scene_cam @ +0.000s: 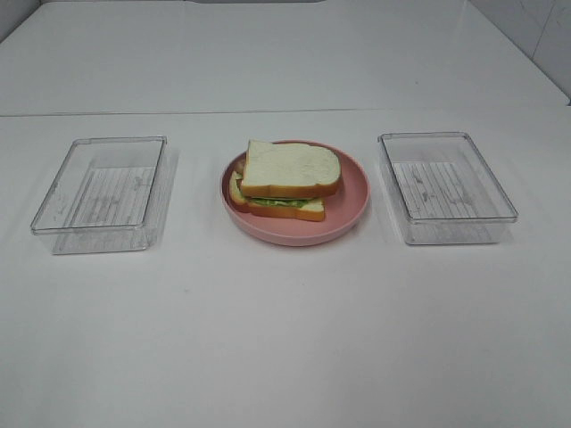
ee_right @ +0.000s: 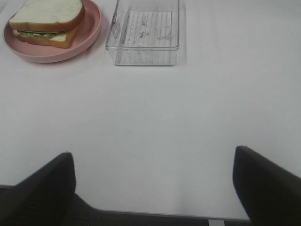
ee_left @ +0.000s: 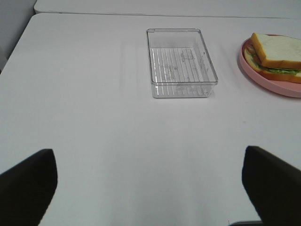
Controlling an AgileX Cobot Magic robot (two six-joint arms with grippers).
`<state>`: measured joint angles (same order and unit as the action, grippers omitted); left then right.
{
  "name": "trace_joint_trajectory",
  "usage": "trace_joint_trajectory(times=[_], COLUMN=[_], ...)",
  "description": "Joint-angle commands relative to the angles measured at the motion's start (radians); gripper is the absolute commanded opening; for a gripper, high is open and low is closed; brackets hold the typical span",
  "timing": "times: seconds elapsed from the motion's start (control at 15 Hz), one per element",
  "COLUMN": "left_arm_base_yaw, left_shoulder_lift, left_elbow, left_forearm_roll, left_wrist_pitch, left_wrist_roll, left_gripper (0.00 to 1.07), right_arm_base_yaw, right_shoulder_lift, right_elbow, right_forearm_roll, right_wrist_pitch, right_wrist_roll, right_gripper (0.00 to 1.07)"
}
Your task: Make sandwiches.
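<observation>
Sandwich (scene_cam: 287, 181) sits stacked on the pink plate (scene_cam: 352, 198), mid-table: two bread slices with lettuce between, looks assembled, nothing obviously left. One plate, two clear trays, left tray (scene_cam: 100, 193) and right tray (scene_cam: 444, 185), both bare. Left gripper (ee_left: 149, 181) and right gripper (ee_right: 153, 186) spread wide, holding nothing, well back.

Assembled toy sandwich (scene_cam: 287, 181) lying flat on a round pink plate (scene_cam: 353, 192) at the middle of the table, between two clear trays. Top slice: white bread with orange-brown crust, set slightly askew over the bottom slice, so that the lower crust juts out at the near and left edges. Ruffled green lettuce shows in the gap between the slices. Other fillings cannot be made out. The stack sits toward the plate's left half
</observation>
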<state>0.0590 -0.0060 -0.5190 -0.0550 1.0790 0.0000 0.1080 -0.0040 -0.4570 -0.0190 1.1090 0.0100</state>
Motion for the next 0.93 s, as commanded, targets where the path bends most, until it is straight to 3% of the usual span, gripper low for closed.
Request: trace_joint_trajectory(times=[0.07,0.2,0.33,0.93], left_arm_base_yaw=[0.005,0.005,0.005,0.005], left_shoulder_lift=[-0.015,-0.015,-0.015,-0.013], left_elbow=[0.002,0.002,0.002,0.002], left_forearm_roll=[-0.006,-0.006,-0.006,-0.006], left_wrist_pitch=[-0.009,-0.009,-0.009,-0.009], left_wrist_roll=[0.0,0.0,0.0,0.0], left_gripper=[1.0,1.0,1.0,1.0], right_arm_base_yaw=[-0.004,-0.006,-0.087,-0.084], right_shoulder_lift=[-0.015,-0.015,-0.034,-0.032], right_elbow=[0.004,0.004,0.003,0.003], right_forearm_roll=[-0.005,-0.005,0.009,0.019], right_wrist_pitch=[-0.005,-0.005,-0.003,-0.005], right_wrist_roll=[-0.01,-0.01,-0.01,-0.01], right_gripper=[0.89,0.89,0.89,0.89])
